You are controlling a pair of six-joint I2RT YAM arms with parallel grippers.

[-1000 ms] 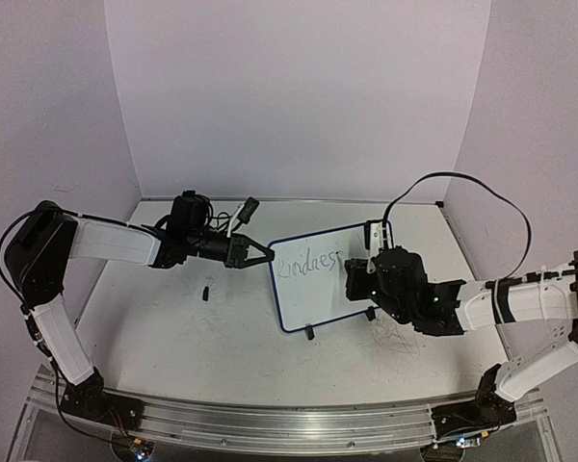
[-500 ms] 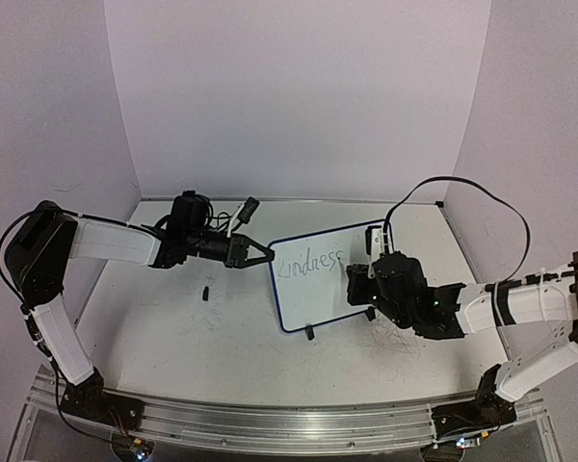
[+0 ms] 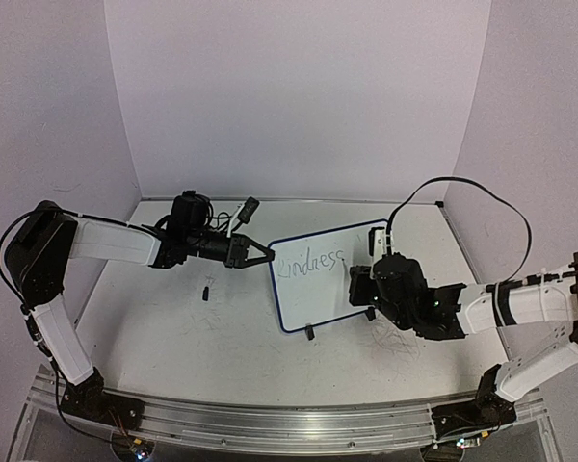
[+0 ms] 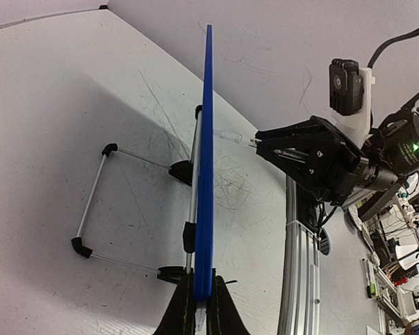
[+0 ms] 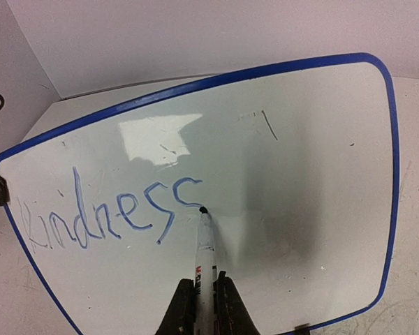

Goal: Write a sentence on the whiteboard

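I have left tool [image 4: 202, 296] pinched tight on whiteboard [image 5: 300, 174] edge, so board stands up on desk [image 3: 173, 327] and won't wobble. Right tool [image 5: 202, 289] squeezes marker [image 5: 204, 251], tip touching board right after last letter. Sentence [image 5: 112, 213] shows just "Kindness"; more words to go, I think.

Plain pale walls [image 3: 299, 96] on 3 sides, light slightly lilac. Scuffed grey-white tabletop [image 3: 164, 337] w/ scribble marks (densest at right). Aluminium rail [image 3: 270, 421] along near edge; cluttered bench [image 4: 398, 244] beyond.
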